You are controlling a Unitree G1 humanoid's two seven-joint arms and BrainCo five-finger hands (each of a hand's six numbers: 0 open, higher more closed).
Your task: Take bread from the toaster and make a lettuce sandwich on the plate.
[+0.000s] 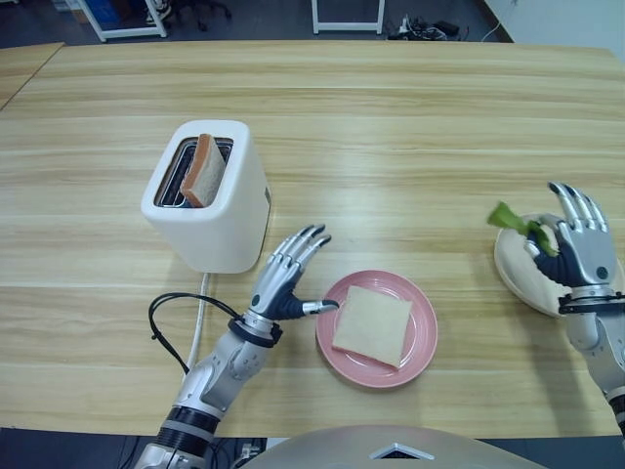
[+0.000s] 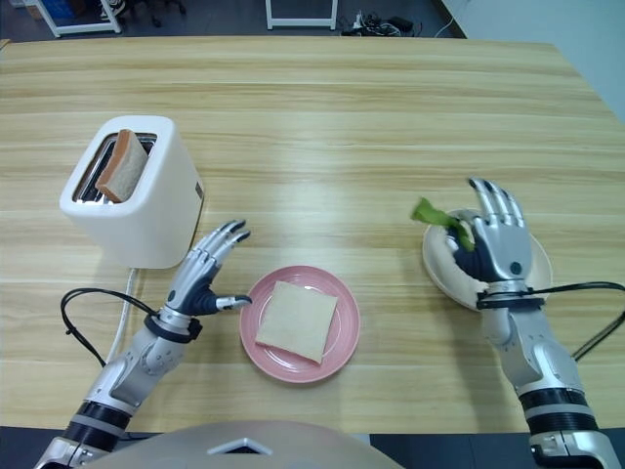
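**Left hand (image 1: 283, 283) resting open by the pink plate (image 1: 425, 344), right hand (image 1: 583, 252) holding a lettuce leaf (image 1: 512, 219)**

Fingers (image 1: 309, 238) of the left hand are stretching out wide and holding nothing, pointing toward the back of the table, while the thumb is pointing sideways at the pink plate's left rim. That plate is sitting just beside the hand, near the front edge of the table (image 1: 391, 117), and one bread slice (image 1: 371, 325) is lying flat on it. Behind the left hand the white toaster is standing upright, with a second slice (image 1: 201, 172) leaning in its slot and a black cord (image 1: 161, 315) looping on the wood beside the forearm.

Over on the right, the right hand is pinching the lettuce leaf between thumb and fingers, the fingertips pointing up and away. It is holding the leaf above a cream dish (image 1: 516, 274), well apart from the pink plate.
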